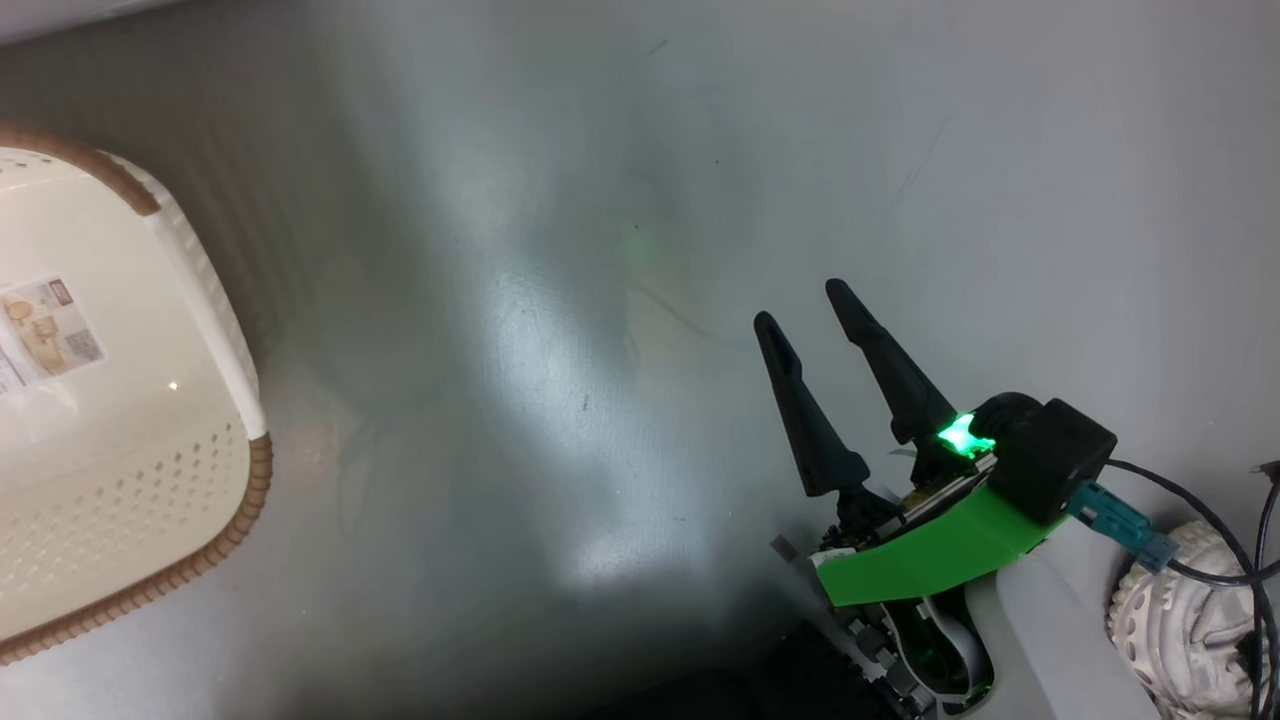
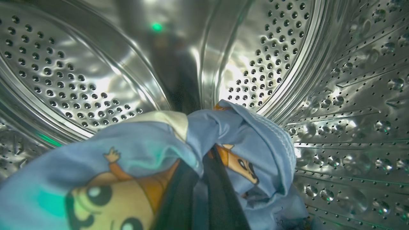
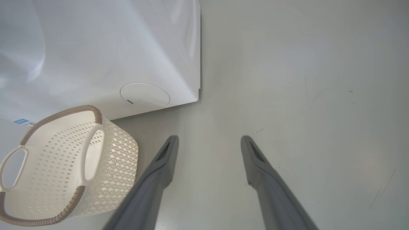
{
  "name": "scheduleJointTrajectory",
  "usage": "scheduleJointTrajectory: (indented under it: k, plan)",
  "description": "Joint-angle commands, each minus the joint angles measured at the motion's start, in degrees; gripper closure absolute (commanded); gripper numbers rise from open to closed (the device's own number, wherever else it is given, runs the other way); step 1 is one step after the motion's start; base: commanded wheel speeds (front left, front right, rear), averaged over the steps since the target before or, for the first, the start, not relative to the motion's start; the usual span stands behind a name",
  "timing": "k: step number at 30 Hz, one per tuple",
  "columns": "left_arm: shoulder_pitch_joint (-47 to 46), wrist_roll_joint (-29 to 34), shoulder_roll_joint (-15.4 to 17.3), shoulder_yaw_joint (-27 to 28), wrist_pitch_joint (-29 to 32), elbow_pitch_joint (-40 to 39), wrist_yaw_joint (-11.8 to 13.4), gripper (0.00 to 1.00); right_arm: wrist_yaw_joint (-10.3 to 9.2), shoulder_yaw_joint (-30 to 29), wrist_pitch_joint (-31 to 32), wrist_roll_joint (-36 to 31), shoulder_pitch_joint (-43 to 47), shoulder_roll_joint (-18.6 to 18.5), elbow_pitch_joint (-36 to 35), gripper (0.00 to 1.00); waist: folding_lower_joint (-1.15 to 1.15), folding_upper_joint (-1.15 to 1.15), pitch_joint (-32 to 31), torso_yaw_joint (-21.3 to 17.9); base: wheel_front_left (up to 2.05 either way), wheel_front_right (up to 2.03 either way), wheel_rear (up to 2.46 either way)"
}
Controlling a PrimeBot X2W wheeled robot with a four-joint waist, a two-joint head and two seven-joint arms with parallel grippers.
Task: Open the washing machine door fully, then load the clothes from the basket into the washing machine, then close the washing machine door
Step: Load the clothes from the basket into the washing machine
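The left gripper [image 2: 204, 182], dark fingers pressed together at bottom centre, pinches the soft light blue cartoon-printed clothes [image 2: 143, 143] inside the perforated steel drum [image 2: 80, 73] of the big white washing machine [image 3: 96, 48]. On release the fabric may cling (it wraps both fingers) and trail out with the arm. The right gripper [image 1: 800, 303] hangs spread, lower right; the cream perforated plastic basket [image 1: 200, 300] sits at the left edge.

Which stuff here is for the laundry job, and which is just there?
For the job: clothes, left gripper shut on them, drum, washing machine, basket.
Just there: filter cap, basket label, grey floor, open right gripper.
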Motion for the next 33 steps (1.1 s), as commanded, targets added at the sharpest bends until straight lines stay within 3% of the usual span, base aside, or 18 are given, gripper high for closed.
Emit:
scheduleJointTrajectory:
  k: [1,7,10,11,12,13,33]
  plan:
    - [-2.1,-0.7,3.2,-0.4,0.7,-0.5,-0.2,1.0,0.35,1.2,-0.3,1.5,2.4,0.1,-1.1,0.0,0.0,0.0,0.1,-0.1,0.0,0.0,0.0]
    - [-3.4,-3.3,3.3,-3.2,7.6,3.0,-0.2,1.0,0.35,1.5,-0.3,2.0,1.9,0.1,-0.7,0.0,0.0,0.0,-0.1,-0.2,0.0,0.0,0.0]
    - [-2.6,-4.2,3.6,-4.4,7.7,3.7,-0.2,0.99,0.35,1.4,-0.3,2.0,1.6,0.1,-0.6,0.0,0.0,0.0,-0.4,0.0,0.0,0.0,0.0]
    - [-2.5,-4.3,3.6,-4.3,7.2,4.2,-0.1,0.61,0.35,1.3,-0.3,2.0,1.6,0.1,-0.6,0.0,0.0,0.0,-0.5,0.1,0.0,0.0,0.0]
    - [-2.5,-4.3,3.6,-4.3,7.2,4.2,-0.1,0.61,0.35,1.3,-0.3,2.0,1.6,0.1,-0.6,0.0,0.0,0.0,-0.5,0.1,0.0,0.0,0.0]
    - [-2.2,-3.8,3.5,-4.7,6.1,5.1,0.2,0.0,0.35,0.9,-0.3,1.9,1.3,0.1,-0.6,0.0,0.0,0.0,-0.7,0.4,0.0,0.0,0.0]
    - [9.6,-6.7,-2.8,-5.1,-2.6,13.2,0.5,0.0,0.35,-3.5,-0.3,-1.1,1.6,0.1,1.6,0.0,0.0,0.0,-11.5,4.5,0.0,0.0,0.0]
